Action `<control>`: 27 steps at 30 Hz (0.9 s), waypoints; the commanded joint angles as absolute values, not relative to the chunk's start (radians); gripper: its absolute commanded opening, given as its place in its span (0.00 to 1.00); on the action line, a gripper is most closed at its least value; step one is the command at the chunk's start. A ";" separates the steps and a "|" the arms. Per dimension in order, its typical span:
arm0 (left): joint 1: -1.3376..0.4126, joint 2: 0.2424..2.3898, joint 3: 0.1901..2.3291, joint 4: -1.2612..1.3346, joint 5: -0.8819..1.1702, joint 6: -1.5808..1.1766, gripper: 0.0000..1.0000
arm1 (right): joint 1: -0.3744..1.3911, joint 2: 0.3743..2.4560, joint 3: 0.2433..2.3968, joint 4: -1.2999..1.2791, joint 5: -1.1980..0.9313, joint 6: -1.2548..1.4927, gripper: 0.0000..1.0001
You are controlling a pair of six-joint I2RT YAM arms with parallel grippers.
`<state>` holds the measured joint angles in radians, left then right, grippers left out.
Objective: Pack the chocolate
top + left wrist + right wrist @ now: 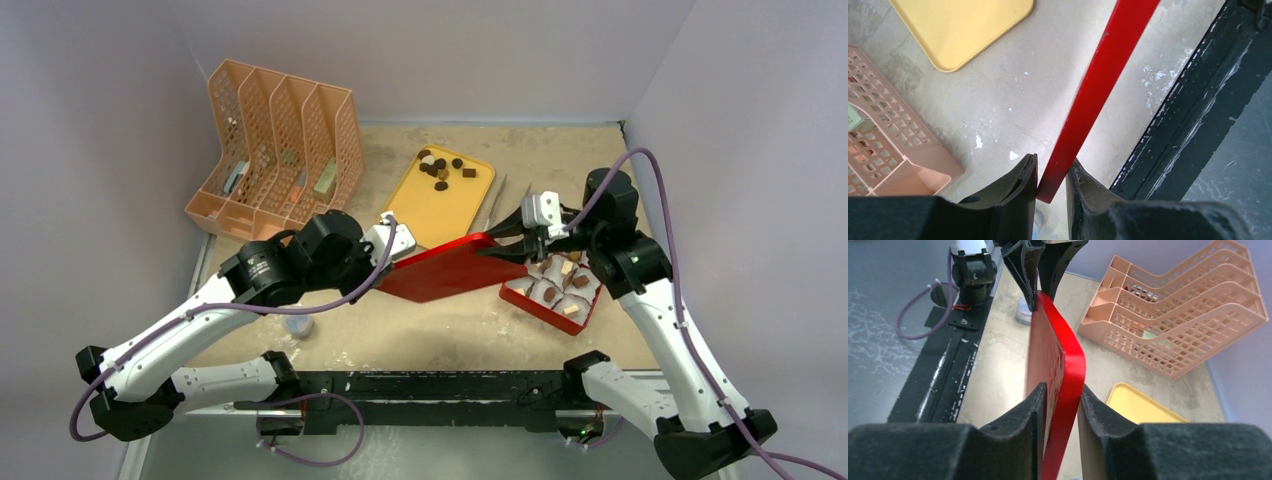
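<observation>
At the 12 o'clock end of the yellow tray (432, 205), about a dozen loose pieces of chocolate (441, 172) lie unpacked. More pieces sit in white paper cups (557, 268) inside the red box (540, 312), toward 4 o'clock on the desk (560, 160). Between tray and box the red lid (445, 272) is off the box and held by both arms: the left tool (392, 248) is clenched on its 9 o'clock end, the right tool (503, 247) on its 3 o'clock end.

I judge the packing partly done: the box is part filled, the tray's pieces are yet to go in, and the lid is not on.

Only the top view shows the chocolate and the box. The left wrist view shows black fingers (1015, 192) pressed on either face of the lid's thin edge. The right wrist view shows the same pinch, with the lid running to the left tool opposite. A peach file rack (275, 140) stands at 10 o'clock.
</observation>
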<state>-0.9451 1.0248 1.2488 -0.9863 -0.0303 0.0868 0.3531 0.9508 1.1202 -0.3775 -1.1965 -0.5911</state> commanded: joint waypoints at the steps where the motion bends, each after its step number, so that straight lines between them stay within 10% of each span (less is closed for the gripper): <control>1: -0.941 1.020 1.269 -0.872 -0.005 0.023 0.00 | 0.357 0.900 1.080 -0.239 -1.206 -0.505 0.32; 16: -0.941 1.016 1.224 -0.705 0.143 -0.064 0.00 | 0.357 0.815 0.982 0.134 -0.873 -0.129 0.98; 27: -0.941 1.063 1.141 -0.500 0.188 -0.203 0.00 | 0.357 0.724 1.012 0.202 -0.373 0.146 0.99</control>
<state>-0.9443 1.0359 1.1580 -0.6720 0.1337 -0.1131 0.3531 0.7506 0.9768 0.1238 -0.5888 0.0078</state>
